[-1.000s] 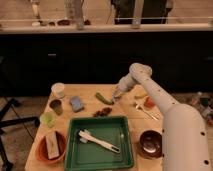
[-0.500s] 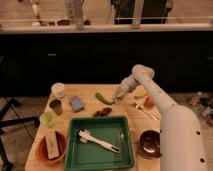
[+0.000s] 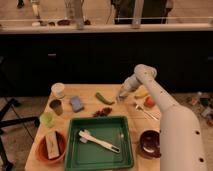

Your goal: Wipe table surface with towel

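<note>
On far half of table (image 3: 86, 93), right of centre, gripper (image 3: 122, 94) points down w/ tips at the wood. Fingers clenched tight. Pale grey bit under the tips looks like the towel (image 3: 120, 97), touching the tabletop; can't tell if it's pinched or just pressed down. White arm (image 3: 170, 125) comes in from near right, bends at elbow by far edge, then angles down-left to gripper.

Just left of gripper: green chili (image 3: 104, 98), lying diagonal. Near that, dark red clump (image 3: 102, 112). Right of gripper: yellow item (image 3: 141, 94) and red item (image 3: 149, 102), close together, partly behind arm. White utensil (image 3: 143, 110) lies near them.

Left side, far to near: white cup (image 3: 58, 90), dark cup (image 3: 56, 106), green cup (image 3: 47, 119), all upright. Blue pad (image 3: 76, 103) flat, just right of dark cup.

Near centre: green tray (image 3: 80, 155) w/ white utensil lying diagonal in it. Near left: red bowl (image 3: 41, 150) holding pale block. Near right: dark bowl (image 3: 150, 142), partly hidden by arm.

Behind table: dark counter (image 3: 75, 55) w/ pale ledge on top.
</note>
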